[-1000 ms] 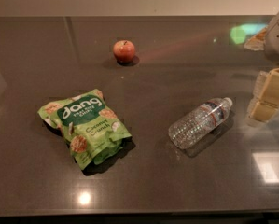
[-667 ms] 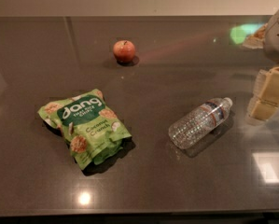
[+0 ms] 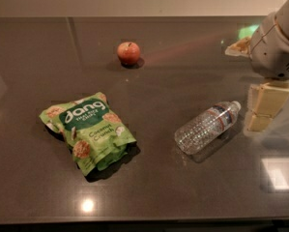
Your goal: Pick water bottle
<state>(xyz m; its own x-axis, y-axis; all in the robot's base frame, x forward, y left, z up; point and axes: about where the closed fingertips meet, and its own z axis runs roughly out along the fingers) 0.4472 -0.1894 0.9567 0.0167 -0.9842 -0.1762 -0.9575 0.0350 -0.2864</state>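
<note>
Downward pincer [image 3: 261, 116] just beside water bottle [image 3: 207, 127]

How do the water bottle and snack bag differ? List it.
The water bottle is clear and ribbed; the snack bag is opaque green. The water bottle is slim; the snack bag is broad. The gripper, at the right edge, is nearer the water bottle than the snack bag. Both lie on the table.
</note>
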